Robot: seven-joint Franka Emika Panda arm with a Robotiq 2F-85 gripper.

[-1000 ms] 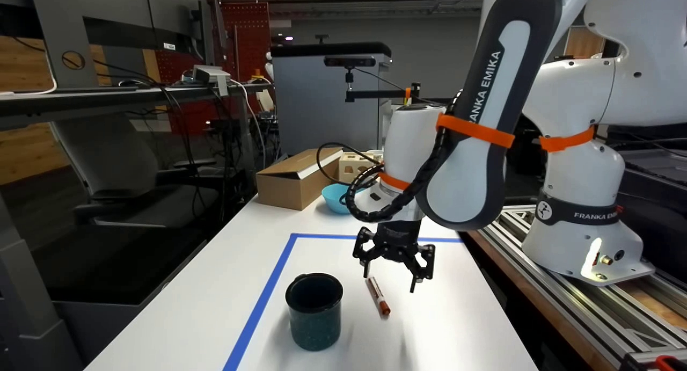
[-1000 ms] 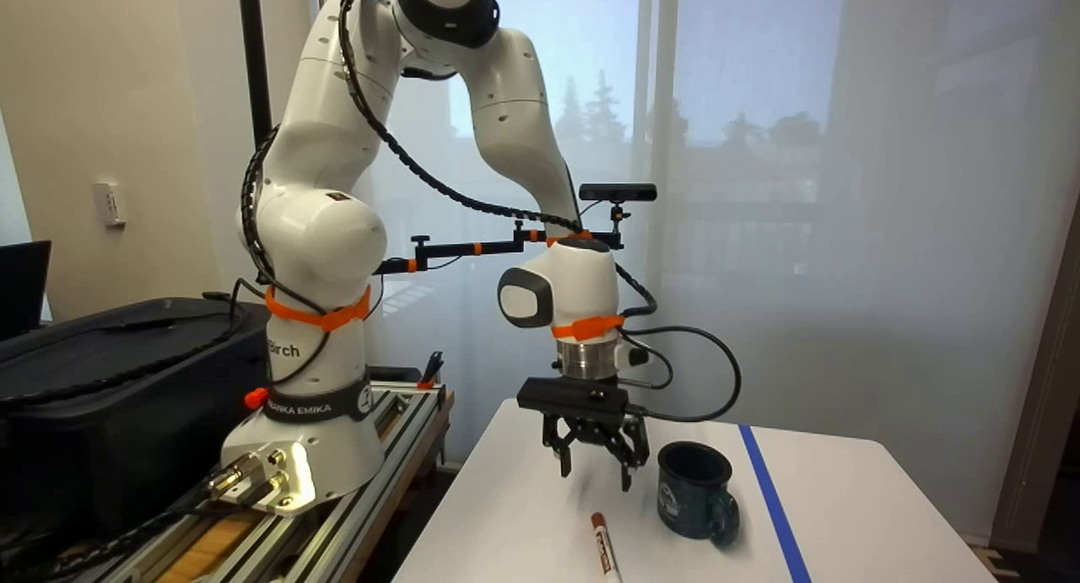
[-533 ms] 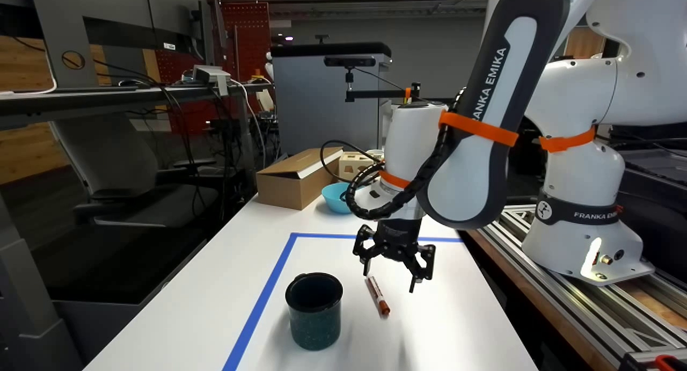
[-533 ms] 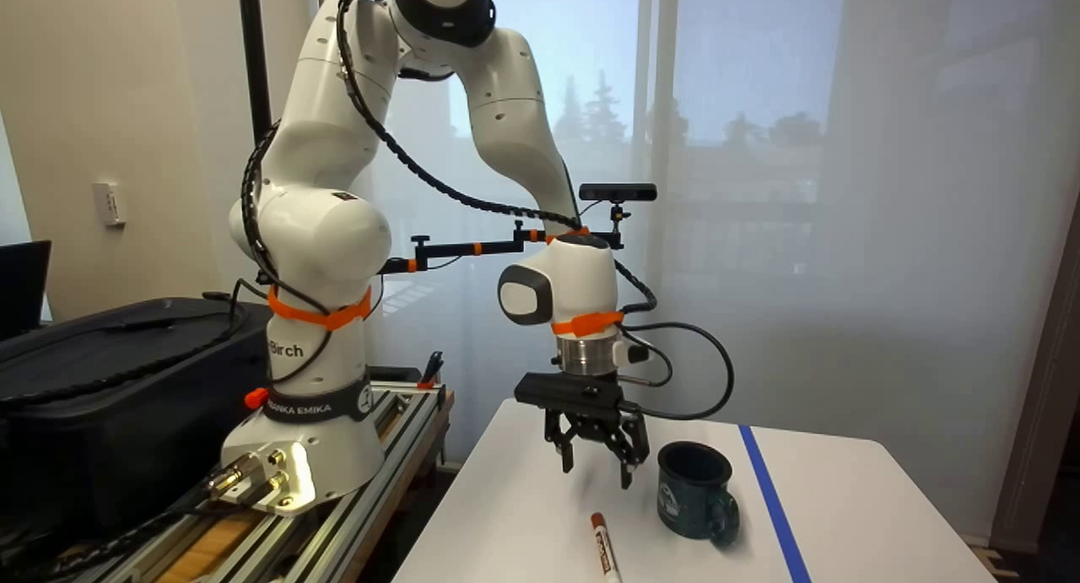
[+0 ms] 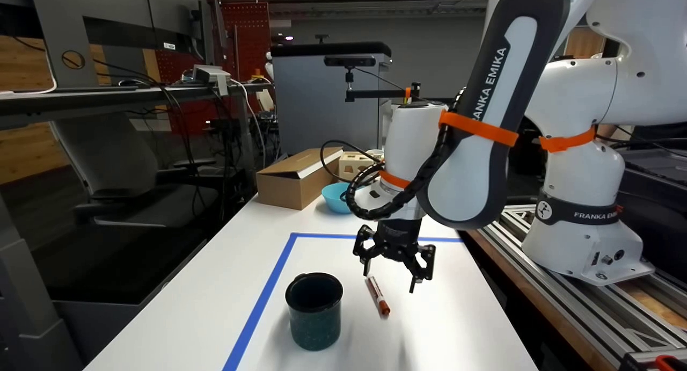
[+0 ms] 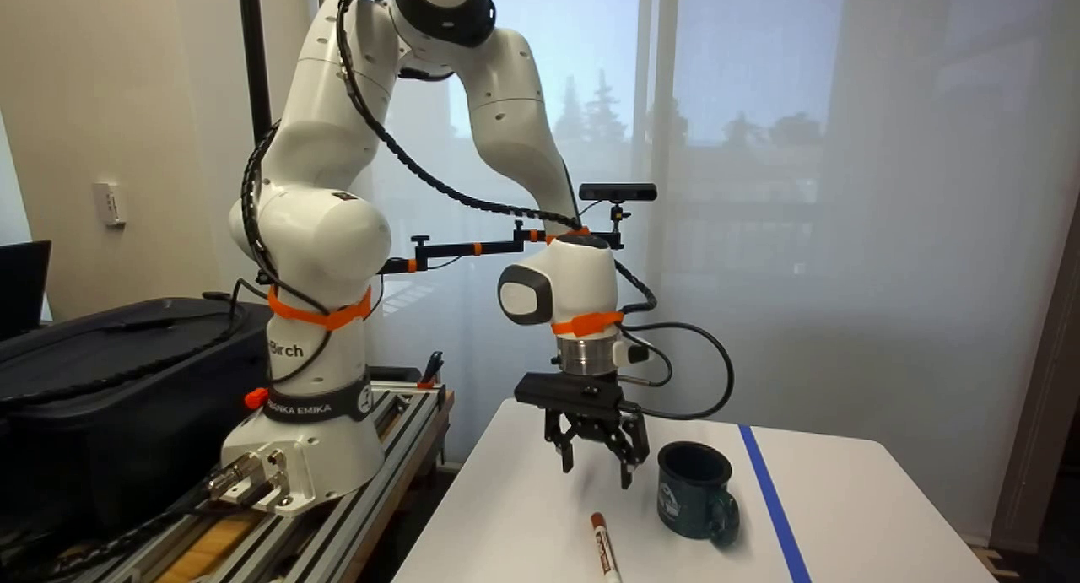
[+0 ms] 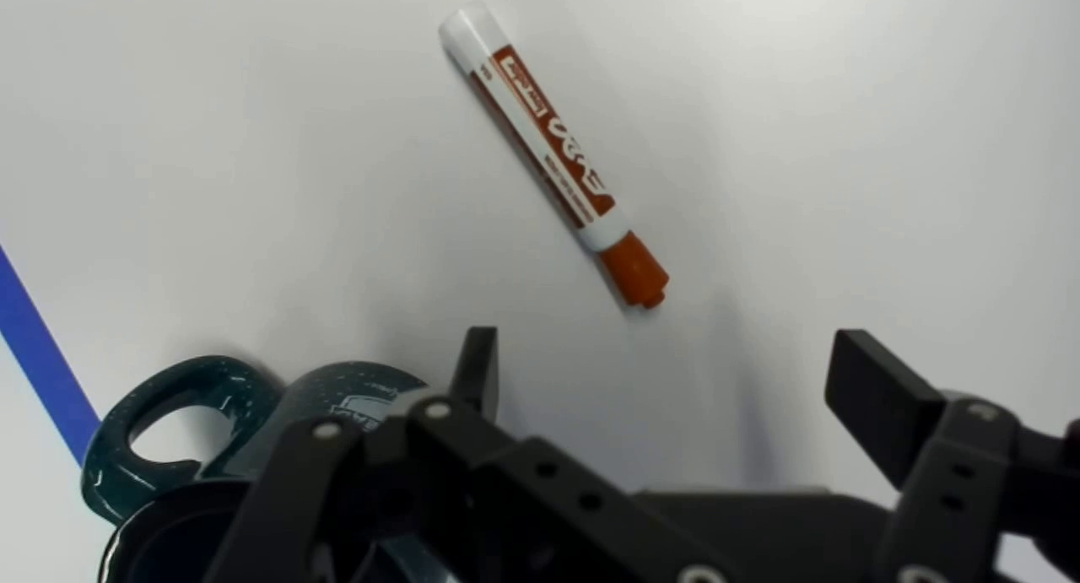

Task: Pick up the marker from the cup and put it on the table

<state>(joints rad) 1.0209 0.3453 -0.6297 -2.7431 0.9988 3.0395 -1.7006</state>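
Observation:
The marker, white and reddish-brown with an orange-brown cap, lies flat on the white table [image 5: 204,306]. It shows in both exterior views [image 5: 378,296] [image 6: 604,549] and whole in the wrist view [image 7: 548,144]. The cup, dark green with a handle, stands upright beside it in both exterior views [image 5: 315,328] [image 6: 693,503]. It is partly hidden behind a finger in the wrist view [image 7: 312,397]. Nothing shows sticking out of it. My gripper [image 5: 389,282] is open and empty above the table near the marker. In the wrist view [image 7: 662,347] the cap end lies just beyond the fingertips.
Blue tape [image 5: 263,301] marks a rectangle on the table. A cardboard box [image 5: 284,191] and a light blue bowl [image 5: 334,199] stand at the table's far end. The arm's base stands on a metal frame [image 6: 405,448] beside the table edge. A dark bin [image 6: 126,397] stands behind it.
The arm shifted very slightly upward between the two earlier moments and has held still since. The marker and the cup have not moved. The bright patch on the arm's base is gone.

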